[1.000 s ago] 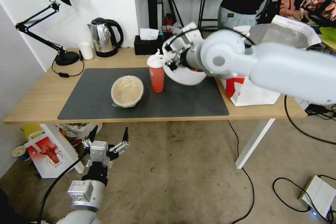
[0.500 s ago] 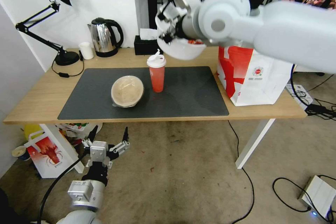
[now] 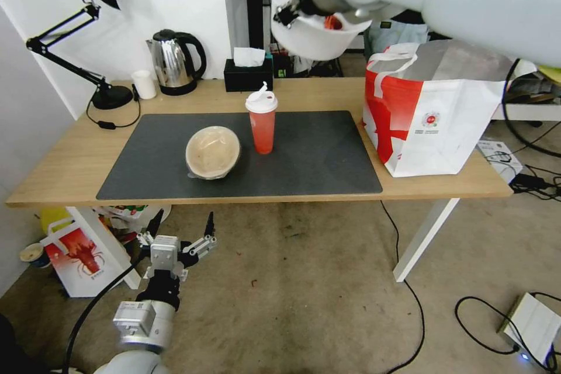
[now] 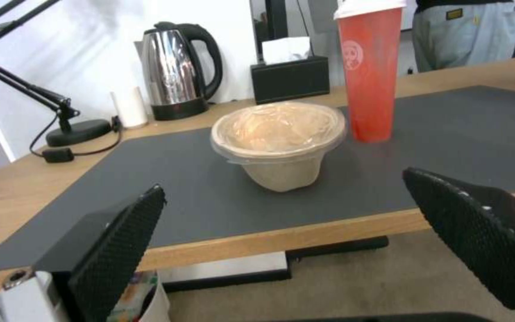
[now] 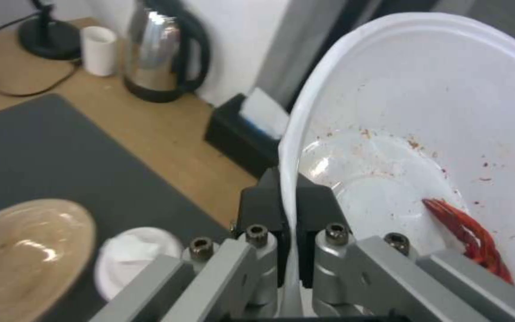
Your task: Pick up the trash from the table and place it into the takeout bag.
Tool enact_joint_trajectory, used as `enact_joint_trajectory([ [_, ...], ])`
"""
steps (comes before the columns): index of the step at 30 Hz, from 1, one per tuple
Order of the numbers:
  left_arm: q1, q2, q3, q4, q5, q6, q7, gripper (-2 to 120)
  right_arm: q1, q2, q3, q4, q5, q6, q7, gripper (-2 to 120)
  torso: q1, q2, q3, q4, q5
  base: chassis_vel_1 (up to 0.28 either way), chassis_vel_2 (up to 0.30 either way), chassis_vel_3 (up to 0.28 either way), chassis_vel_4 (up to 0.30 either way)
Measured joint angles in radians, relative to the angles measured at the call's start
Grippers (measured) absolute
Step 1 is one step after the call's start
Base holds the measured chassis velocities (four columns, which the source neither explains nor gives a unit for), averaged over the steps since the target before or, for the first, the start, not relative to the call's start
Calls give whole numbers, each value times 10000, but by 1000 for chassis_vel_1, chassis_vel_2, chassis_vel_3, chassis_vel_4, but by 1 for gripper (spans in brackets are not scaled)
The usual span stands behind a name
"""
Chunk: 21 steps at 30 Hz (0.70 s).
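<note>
My right gripper (image 3: 284,9) is shut on the rim of the white round bowl (image 3: 318,35), held high above the table's back edge, left of the takeout bag (image 3: 435,111). In the right wrist view the fingers (image 5: 269,210) pinch the bowl's wall (image 5: 448,120), and red crayfish scraps (image 5: 469,239) lie inside. The beige bowl (image 3: 213,152) and the red cup with a white lid (image 3: 262,123) stand on the dark mat (image 3: 315,158) of the table (image 3: 58,163). My left gripper (image 3: 181,232) hangs open in front of the table's front edge, facing the beige bowl (image 4: 278,138) and the cup (image 4: 369,67).
A steel kettle (image 3: 174,61), a black tissue box (image 3: 248,73), a small white cup (image 3: 144,83) and a black desk lamp (image 3: 93,29) line the table's back. A smaller crayfish bag (image 3: 79,257) stands on the floor by the left table leg. Cables lie on the floor at right.
My right arm has lifted the white bowl off the mat, upward and back, which uncovers the takeout bag. The left arm has not moved.
</note>
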Motion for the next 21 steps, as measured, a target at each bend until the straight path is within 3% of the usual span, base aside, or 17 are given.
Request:
enact_joint_trajectory([
  [8,0,0,0,0,0,0,0,100,663,-865,-680,-486,-13,-7,-358,0,0,0,1,1,2,0,0,0,0],
  [21,0,-1,0,0,0,0,0,100,259,-2356,-844,-807,-429,-12,-626,0,0,0,0,0,3,0,0,0,0],
])
